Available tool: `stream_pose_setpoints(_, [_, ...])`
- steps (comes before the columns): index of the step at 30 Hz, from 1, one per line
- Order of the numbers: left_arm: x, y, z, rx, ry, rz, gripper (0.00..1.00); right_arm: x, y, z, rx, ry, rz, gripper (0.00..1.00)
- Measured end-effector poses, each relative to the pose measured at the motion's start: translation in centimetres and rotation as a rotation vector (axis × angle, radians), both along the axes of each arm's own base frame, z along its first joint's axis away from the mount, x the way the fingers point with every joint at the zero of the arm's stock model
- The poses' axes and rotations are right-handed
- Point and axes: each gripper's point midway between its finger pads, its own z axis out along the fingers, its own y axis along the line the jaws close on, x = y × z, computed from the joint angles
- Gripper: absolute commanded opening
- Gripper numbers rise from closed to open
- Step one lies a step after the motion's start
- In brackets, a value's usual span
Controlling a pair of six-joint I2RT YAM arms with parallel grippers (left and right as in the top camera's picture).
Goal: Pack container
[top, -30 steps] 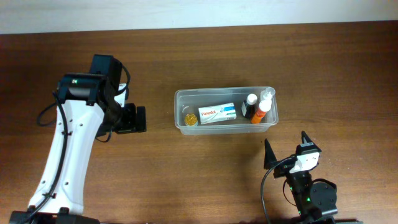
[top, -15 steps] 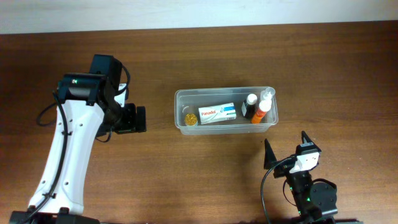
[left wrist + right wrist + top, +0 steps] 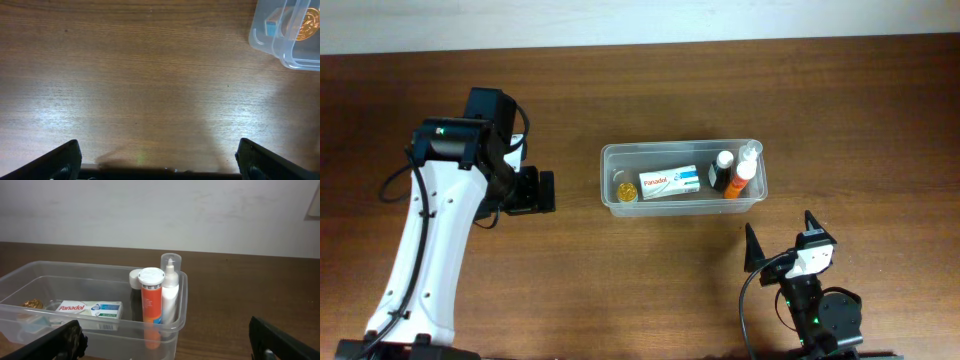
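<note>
The container point(image 3: 606, 182) is a long clear tub at the table's middle. Inside lie a white Panadol box point(image 3: 669, 183), a gold foil-wrapped piece point(image 3: 625, 192) at its left end, and at its right end an orange tube point(image 3: 739, 183), a white bottle point(image 3: 751, 154) and a dark bottle point(image 3: 722, 170). My left gripper point(image 3: 546, 190) is open and empty, left of the tub; its wrist view shows the tub's corner point(image 3: 265, 42). My right gripper point(image 3: 778, 240) is open and empty in front of the tub's right end; its view shows the tub point(image 3: 182, 297), the box point(image 3: 90, 309) and the orange tube point(image 3: 151, 302).
Bare brown wood table point(image 3: 650, 290) surrounds the tub. A pale wall point(image 3: 150, 215) stands behind the table's far edge. The right arm's base point(image 3: 817, 315) sits at the front right edge.
</note>
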Motion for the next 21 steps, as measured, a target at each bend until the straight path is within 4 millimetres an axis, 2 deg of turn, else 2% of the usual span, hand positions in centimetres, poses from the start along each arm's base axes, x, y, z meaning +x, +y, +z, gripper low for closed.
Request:
stream_pose_setpoints(2, [-0.1,0.0,0.5,-0.002,-0.021,0.0,1.0,0.0,0.0,0.0,-0.001,0.0,0.0,0.98])
stream_pose_setpoints(5, [-0.3,0.0,2.5,-0.012,-0.112,0.0,1.0,0.0,0.0,0.0,-0.002,0.0,0.0,0.98])
stream_pose_setpoints(9, [-0.8,0.1,6.8,-0.034,-0.317,0.0,0.99,0.0,0.0,0.0,-0.002,0.0,0.0,0.99])
stream_pose_setpoints(12, [-1.3,0.1,10.7,-0.057,-0.519,0.0,1.0,0.0,0.0,0.0,-0.004,0.0,0.0,0.98])
stream_pose_setpoints(14, [-1.8,0.2,12.2,-0.067,-0.614,0.0,1.0,0.0,0.0,0.0,-0.005,-0.001,0.0,0.98])
stream_pose_setpoints(17, [-3.1,0.3,12.8,-0.079,-0.719,0.0,0.99,0.0,0.0,0.0,-0.005,0.0,0.0,0.98])
stream_pose_setpoints(21, [-3.9,0.0,11.2,-0.115,-0.829,-0.014,0.99,0.0,0.0,0.0,-0.005,0.0,0.0,0.98])
